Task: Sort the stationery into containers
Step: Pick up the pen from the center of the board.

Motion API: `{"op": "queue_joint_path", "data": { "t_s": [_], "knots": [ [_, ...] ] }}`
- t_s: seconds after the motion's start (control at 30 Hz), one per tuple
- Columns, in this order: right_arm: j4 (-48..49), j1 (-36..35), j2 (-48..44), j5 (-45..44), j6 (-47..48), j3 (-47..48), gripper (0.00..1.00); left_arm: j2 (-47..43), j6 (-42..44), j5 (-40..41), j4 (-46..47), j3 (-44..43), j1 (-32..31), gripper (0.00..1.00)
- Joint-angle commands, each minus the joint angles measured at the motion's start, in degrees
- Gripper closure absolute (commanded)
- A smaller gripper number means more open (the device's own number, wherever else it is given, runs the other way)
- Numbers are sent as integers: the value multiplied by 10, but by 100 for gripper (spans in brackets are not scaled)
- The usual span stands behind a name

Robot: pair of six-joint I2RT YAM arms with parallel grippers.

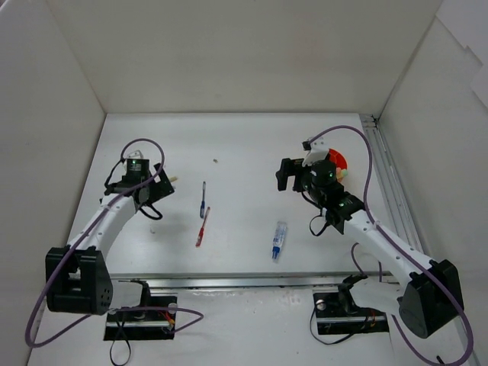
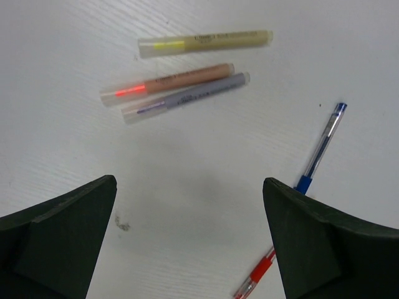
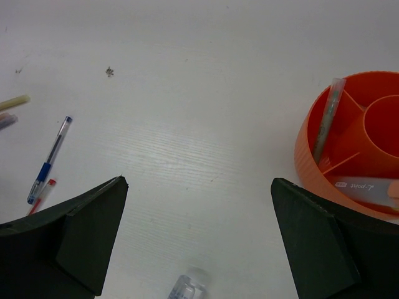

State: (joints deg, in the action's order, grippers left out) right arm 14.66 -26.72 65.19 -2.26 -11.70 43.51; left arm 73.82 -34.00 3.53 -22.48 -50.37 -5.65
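My left gripper (image 2: pixel 189 182) is open over bare table, nothing between its fingers. Just beyond it lie a yellow marker (image 2: pixel 206 42), an orange marker (image 2: pixel 168 83) and a grey marker (image 2: pixel 186 96), side by side. A blue pen (image 2: pixel 321 148) and a red pen (image 2: pixel 255 279) lie to its right, mid-table (image 1: pixel 203 200). My right gripper (image 3: pixel 199 182) is open and empty, left of the orange divided cup (image 3: pixel 308 159). A grey marker (image 3: pixel 327 118) and a labelled one (image 3: pixel 368 185) rest in the cup. A blue-capped clear tube (image 1: pixel 279 241) lies near the front.
White walls close in the table on three sides. A metal rail (image 1: pixel 393 191) runs along the right edge and another along the front (image 1: pixel 244 280). A small dark speck (image 3: pixel 110 71) sits on the table toward the back.
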Motion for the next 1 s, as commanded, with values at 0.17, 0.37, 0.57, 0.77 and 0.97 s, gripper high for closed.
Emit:
{"op": "queue_joint_path", "data": {
  "t_s": [0.17, 0.37, 0.57, 0.77, 0.97],
  "knots": [
    [0, -1, 22, -32, 31, 22, 2, 200, 250, -169, -3, -202, 40, 0],
    [-7, 3, 24, -32, 53, 24, 2, 323, 328, -92, -80, -337, 21, 0],
    [-18, 6, 25, -41, 59, 25, 2, 359, 376, -47, -98, -366, 8, 10],
    [-23, 6, 22, -45, 56, 21, 2, 388, 418, -70, -110, -377, 3, 24],
    [-25, 6, 13, -47, 54, 18, 2, 434, 418, -70, -124, -403, 3, 42]
  ]
}}
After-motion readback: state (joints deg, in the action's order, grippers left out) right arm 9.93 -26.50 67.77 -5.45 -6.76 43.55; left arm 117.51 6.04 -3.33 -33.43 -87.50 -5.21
